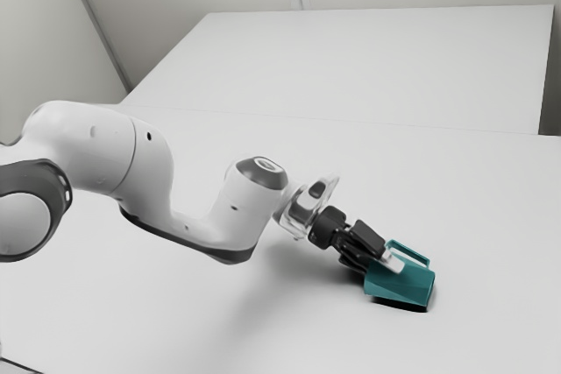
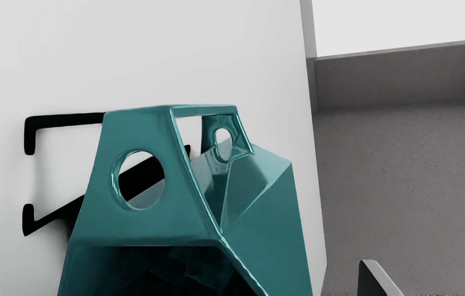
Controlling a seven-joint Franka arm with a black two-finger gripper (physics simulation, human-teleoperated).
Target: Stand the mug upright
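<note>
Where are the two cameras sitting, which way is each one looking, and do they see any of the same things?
Exterior view: set off at the arm's side, looking down across the pale table; the white arm comes in from the exterior view's left, with its black gripper at the teal mug.
Wrist view: riding on the arm's hand, looking out past the gripper at the mug close up; one fingertip shows at the bottom edge.
Shared: the mug with its handle, the table and part of the gripper.

The 1 arm (image 1: 149, 159) is extended over the tabletop (image 1: 491, 190) from the exterior view's left. The wrist (image 1: 307, 203) is tilted; the black gripper (image 1: 390, 262) is angled downward, held low, well short of the far edge.
</note>
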